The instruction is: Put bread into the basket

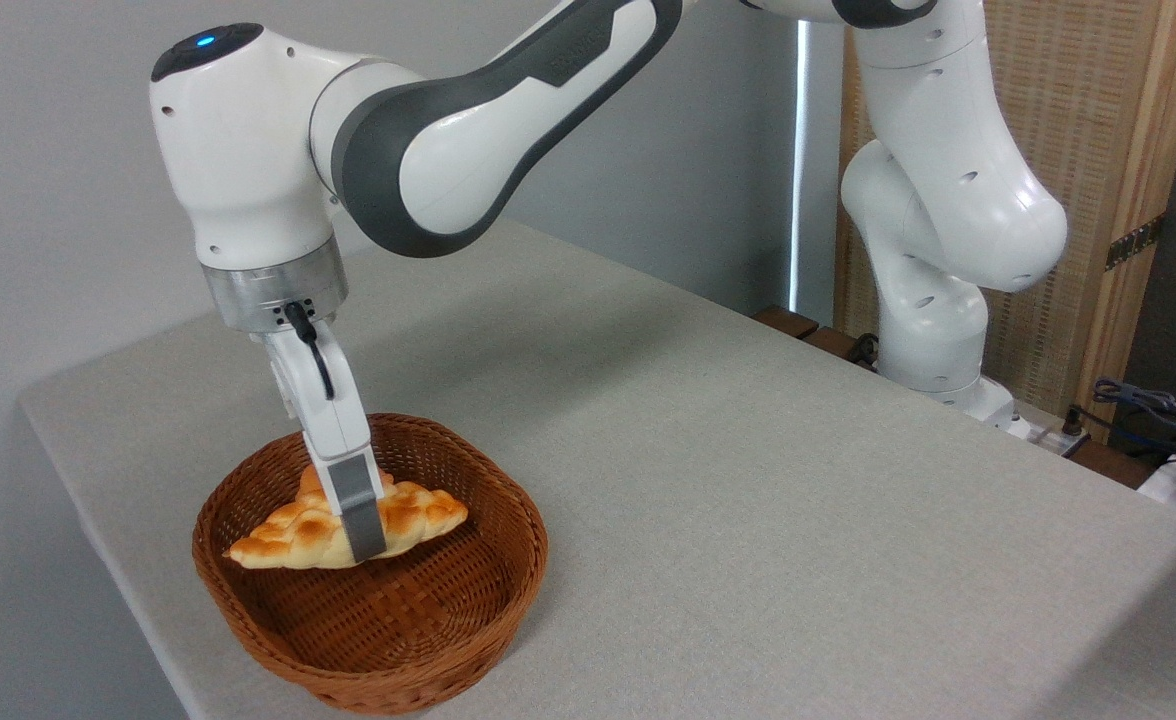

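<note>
The bread (293,530), a pale yellow braided loaf with golden bumps and pointed ends, is inside the reddish-brown wicker basket (488,590) at the table's front left. My gripper (363,525) reaches straight down into the basket with its grey fingers (358,505) around the loaf's middle, opening to release it. The near finger covers the loaf's centre and the far finger is hidden behind it. Whether the loaf rests on the basket floor or hangs just above it is unclear.
The grey table (748,480) stretches to the right and back of the basket. The arm's base (938,340) stands at the far right edge, with cables (1148,410) beside it. A wooden screen (1078,150) stands behind.
</note>
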Motion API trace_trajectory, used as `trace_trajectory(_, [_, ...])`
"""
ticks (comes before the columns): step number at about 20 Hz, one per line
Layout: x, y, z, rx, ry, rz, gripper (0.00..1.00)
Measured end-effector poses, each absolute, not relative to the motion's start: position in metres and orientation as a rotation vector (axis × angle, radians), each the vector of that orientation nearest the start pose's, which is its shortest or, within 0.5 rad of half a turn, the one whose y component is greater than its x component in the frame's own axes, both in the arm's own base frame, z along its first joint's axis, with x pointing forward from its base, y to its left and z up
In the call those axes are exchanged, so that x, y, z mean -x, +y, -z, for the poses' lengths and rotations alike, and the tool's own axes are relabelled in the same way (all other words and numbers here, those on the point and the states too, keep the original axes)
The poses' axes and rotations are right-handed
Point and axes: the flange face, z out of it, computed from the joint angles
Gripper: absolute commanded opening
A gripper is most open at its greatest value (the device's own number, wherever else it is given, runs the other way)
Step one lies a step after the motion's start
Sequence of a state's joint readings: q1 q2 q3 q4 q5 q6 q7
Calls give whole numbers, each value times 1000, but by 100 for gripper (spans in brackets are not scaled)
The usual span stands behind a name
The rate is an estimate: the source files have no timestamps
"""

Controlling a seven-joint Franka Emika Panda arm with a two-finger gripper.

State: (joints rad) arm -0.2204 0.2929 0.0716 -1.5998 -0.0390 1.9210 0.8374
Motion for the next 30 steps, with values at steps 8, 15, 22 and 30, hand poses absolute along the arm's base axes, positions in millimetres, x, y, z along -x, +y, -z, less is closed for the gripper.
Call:
trace_trajectory(8, [-641,-102,-464,2788,1477,15,100])
trace_trajectory(15, [-643,-82,-514,2854,1339,130,100])
trace_trajectory(22, [-608,-33,-597,2895,1212,229,100])
trace_trajectory(30, [-555,-7,-610,2945,1171,199,100])
